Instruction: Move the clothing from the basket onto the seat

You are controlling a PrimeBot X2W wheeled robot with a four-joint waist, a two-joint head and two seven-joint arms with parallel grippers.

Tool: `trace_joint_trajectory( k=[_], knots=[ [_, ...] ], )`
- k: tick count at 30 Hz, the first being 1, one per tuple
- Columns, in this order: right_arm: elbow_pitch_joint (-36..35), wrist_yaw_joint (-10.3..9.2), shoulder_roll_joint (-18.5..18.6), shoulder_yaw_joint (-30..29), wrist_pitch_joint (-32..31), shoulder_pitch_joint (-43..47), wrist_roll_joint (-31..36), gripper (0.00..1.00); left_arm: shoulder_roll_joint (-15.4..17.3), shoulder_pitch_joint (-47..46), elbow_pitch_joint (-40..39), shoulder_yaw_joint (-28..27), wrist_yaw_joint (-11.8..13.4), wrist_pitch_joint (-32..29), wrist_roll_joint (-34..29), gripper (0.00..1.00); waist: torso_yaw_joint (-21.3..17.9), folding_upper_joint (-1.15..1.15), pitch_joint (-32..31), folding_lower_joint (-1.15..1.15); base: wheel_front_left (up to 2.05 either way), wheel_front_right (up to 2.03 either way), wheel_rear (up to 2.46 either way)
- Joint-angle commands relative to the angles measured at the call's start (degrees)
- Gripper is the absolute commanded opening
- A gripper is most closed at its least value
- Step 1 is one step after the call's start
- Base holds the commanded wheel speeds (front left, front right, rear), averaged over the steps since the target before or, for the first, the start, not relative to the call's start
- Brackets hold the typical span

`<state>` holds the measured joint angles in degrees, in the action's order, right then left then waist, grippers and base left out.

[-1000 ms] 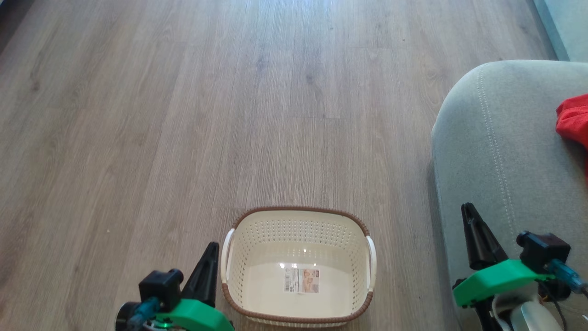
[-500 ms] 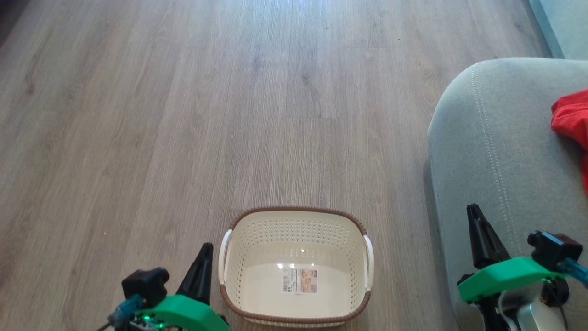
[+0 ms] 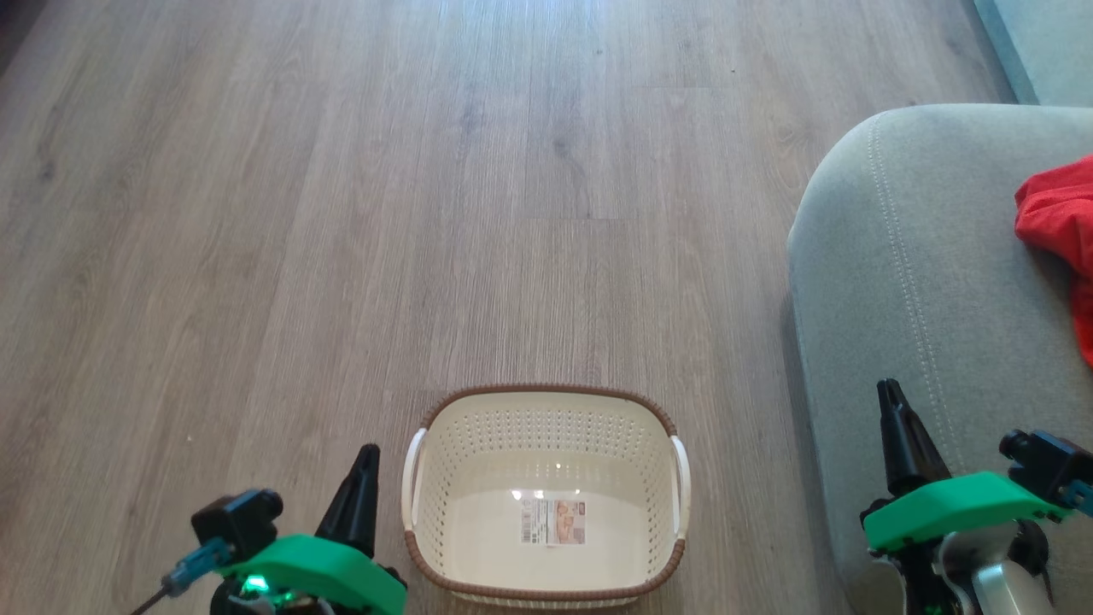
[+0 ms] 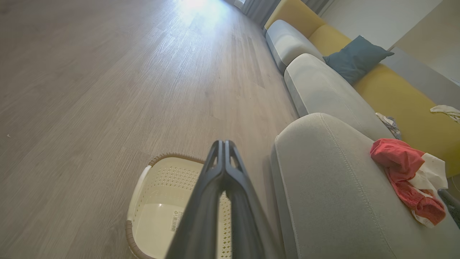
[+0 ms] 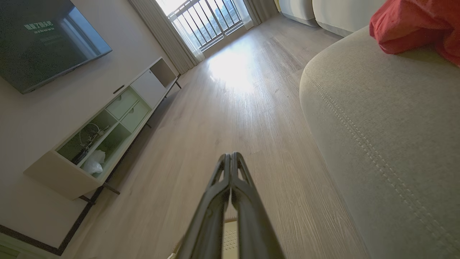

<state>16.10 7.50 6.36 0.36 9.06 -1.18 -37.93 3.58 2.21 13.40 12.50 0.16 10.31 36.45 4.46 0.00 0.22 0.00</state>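
Observation:
The cream basket (image 3: 444, 478) with a brown rim stands on the wood floor, holding just a label sticker on its bottom; its rim also shows in the left wrist view (image 4: 143, 180). Red clothing (image 3: 1055, 222) with white trim lies on the grey-green seat (image 3: 905, 282), seen too in the left wrist view as clothing (image 4: 402, 165) on the seat (image 4: 323, 187) and in the right wrist view as clothing (image 5: 413, 25) on the seat (image 5: 388, 126). My left gripper (image 3: 369, 450) is shut, just left of the basket. Over the seat's front edge my right gripper (image 3: 890, 386) is shut and holds nothing.
More sofa cushions (image 4: 316, 86) run along the right, with a yellow backrest and a dark blue pillow (image 4: 355, 57). A low TV cabinet (image 5: 107, 126) and a wall screen (image 5: 43, 39) line the left wall. Wood floor (image 3: 427, 213) spreads ahead and left.
The head camera has shifted, so the basket and seat sit slightly further left in the picture. Both grippers have drawn outward, staying shut.

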Motion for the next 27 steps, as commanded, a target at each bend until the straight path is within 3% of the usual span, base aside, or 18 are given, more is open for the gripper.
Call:
trace_joint_trajectory(
  k=[1, 27],
  knots=[
    [-2.0, 0.0, 0.1, -0.21, -0.39, -2.94, -1.4, 0.0, 0.54, -3.01, -1.64, -1.54, -0.34, -0.27, 1.38, 0.0, -0.05, 0.0, 0.0, 0.0, 0.0, 0.0, 0.0],
    [-2.03, 0.0, -0.97, -2.23, -4.96, -3.56, -17.25, 0.0, 0.93, -4.52, -1.06, -5.73, -2.53, -4.38, 18.57, 0.0, -1.37, 0.0, -0.01, 0.0, 0.0, 0.0, 0.0]
  ],
)
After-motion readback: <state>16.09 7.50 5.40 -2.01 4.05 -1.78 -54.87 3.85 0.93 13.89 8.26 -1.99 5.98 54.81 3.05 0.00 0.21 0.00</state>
